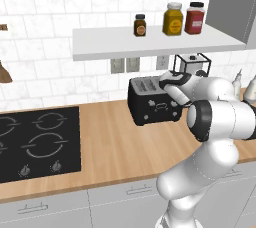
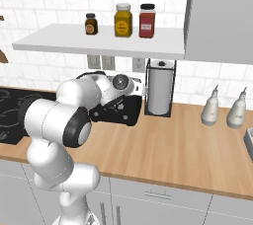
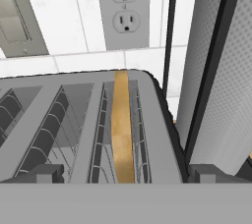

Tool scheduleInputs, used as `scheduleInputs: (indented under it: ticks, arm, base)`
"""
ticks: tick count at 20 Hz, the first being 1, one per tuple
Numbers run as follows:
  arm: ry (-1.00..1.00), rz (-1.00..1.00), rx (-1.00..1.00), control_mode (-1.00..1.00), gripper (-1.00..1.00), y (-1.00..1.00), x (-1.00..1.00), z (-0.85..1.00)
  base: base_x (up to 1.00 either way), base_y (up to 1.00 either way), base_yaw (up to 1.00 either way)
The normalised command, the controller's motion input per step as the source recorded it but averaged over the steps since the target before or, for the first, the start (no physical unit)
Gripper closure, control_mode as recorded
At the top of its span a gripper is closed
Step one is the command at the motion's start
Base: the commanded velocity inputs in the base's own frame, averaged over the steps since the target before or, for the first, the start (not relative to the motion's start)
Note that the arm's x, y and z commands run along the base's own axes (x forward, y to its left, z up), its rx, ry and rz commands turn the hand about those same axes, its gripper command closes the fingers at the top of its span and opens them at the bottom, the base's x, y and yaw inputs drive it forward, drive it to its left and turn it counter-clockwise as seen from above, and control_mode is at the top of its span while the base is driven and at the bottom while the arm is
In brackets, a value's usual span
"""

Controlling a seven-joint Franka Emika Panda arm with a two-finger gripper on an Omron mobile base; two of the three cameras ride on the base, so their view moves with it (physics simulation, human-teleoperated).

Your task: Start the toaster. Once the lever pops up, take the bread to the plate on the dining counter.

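Observation:
The black toaster [image 1: 150, 103] stands on the wall-side wooden counter, partly behind my arm in the right base view [image 2: 118, 112]. In the hand view its pale top [image 3: 74, 120] lies just below me. The bread [image 3: 122, 129] stands on edge, sunk in the right-hand slot. My gripper [image 3: 128, 175] hovers above that slot, open, one fingertip [image 3: 44, 173] on each side and nothing between them. The toaster's lever is hidden from me. The plate and the dining counter are out of view.
A paper towel roll in a black wire stand [image 2: 159, 90] stands close to the toaster's right end [image 3: 216, 70]. A black hob [image 1: 37, 142] lies to the left. A shelf with jars [image 1: 150, 42] hangs overhead. Two spray bottles [image 2: 211, 106] stand further right.

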Motion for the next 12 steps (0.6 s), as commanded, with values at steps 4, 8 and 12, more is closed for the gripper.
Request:
scheduleInputs:
  ticks: [4,8,12]
  arm:
    - [0.0,0.0,0.0,-1.0,-1.0,0.0,0.0,0.0]
    - [0.0,0.0,0.0,-1.0,-1.0,0.0,0.0,0.0]
    - [0.0,0.0,0.0,-1.0,-1.0,0.0,0.0,0.0]
  base:
    - [0.0,0.0,0.0]
    - [0.0,0.0,0.0]
    - [0.0,0.0,0.0]
